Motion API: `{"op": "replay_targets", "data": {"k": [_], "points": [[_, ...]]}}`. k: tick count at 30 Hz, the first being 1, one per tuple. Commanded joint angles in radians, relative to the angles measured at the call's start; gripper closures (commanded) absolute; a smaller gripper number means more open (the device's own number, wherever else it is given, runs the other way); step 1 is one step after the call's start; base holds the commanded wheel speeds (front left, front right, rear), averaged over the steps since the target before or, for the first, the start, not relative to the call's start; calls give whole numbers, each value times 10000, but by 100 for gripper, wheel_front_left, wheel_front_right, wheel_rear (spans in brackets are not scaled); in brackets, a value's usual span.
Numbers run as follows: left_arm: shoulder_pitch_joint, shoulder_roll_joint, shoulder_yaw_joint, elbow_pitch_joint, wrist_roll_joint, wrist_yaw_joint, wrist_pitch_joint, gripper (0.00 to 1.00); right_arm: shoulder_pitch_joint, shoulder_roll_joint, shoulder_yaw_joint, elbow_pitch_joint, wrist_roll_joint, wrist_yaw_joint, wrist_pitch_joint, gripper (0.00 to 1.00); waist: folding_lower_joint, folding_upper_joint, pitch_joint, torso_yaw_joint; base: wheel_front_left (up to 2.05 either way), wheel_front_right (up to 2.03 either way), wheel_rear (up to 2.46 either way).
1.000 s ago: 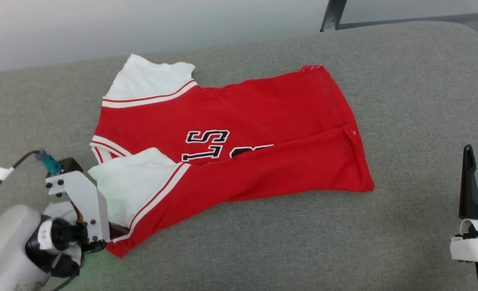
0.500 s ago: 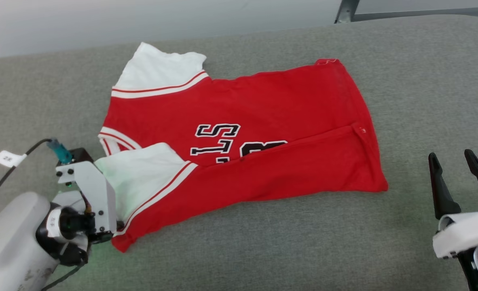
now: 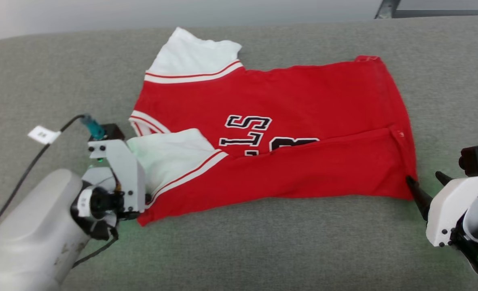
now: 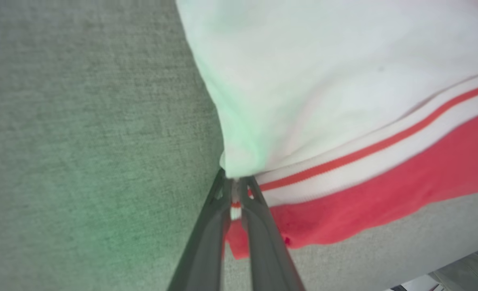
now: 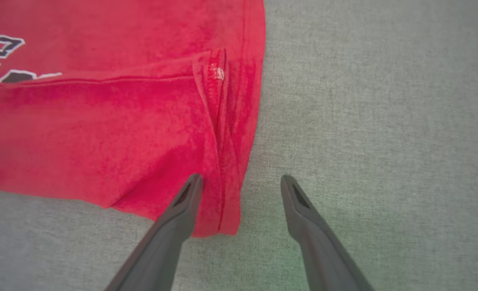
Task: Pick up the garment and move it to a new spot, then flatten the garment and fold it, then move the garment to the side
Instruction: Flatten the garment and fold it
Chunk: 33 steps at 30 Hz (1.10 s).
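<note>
The garment [image 3: 303, 101] lies spread on the grey padded surface [image 3: 263, 250]. The left gripper [image 4: 235, 194] pinches its fingers on the near-left sleeve edge. The right gripper [image 5: 241, 182] holds its fingers wide, straddling the near-right hem corner.

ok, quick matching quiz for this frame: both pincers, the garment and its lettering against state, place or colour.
1. left pincer
2. right pincer
3. garment
4. lettering

A. black and white
B. open, red hem corner between its fingers
C. lying on the grey surface
D. shut on the striped edge by the white sleeve

Pairs: 1-D, 2-B, 3-C, 4-A
</note>
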<state>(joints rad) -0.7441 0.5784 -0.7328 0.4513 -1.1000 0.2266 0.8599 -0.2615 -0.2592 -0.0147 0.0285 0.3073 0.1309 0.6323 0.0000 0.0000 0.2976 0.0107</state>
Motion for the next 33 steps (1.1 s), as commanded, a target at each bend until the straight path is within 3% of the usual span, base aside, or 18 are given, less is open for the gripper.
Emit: {"op": "replay_targets", "data": {"k": [1,10,11,12,13,20,26,33], "points": [[48,-281,-153,302,168,-29,-286,100,-104,-25,31,38,-23,-4,130,0,0,0,85,197,0,0,0],[-525,-952,-374,1132,289,-571,-485,100,-618,387,-202,810,-100,-4,2020,0,0,0,200,607,0,0,0],[-561,-1009,-383,1226,294,-625,-524,100,-661,398,-227,890,-184,-4,2160,8,0,0,212,636,0,0,0],[-593,-1047,-401,1303,301,-693,-545,100,-710,418,-252,952,-238,-4,2263,71,0,0,223,662,0,0,0],[-634,-1082,-422,1388,307,-731,-553,100,-765,447,-281,1001,-254,-4,2336,100,0,0,231,685,0,0,0],[-782,-1095,-421,1856,257,-1040,-609,100,-815,319,-659,917,-208,-11,2646,100,0,0,184,748,0,0,0],[-831,-770,-446,1870,289,-1145,-385,100,-643,353,-912,548,110,-9,2962,100,0,0,23,729,0,0,0],[-507,-283,-630,1341,339,-843,235,100,-244,119,-1053,22,361,-11,3373,100,0,0,-266,731,0,0,0]]}}
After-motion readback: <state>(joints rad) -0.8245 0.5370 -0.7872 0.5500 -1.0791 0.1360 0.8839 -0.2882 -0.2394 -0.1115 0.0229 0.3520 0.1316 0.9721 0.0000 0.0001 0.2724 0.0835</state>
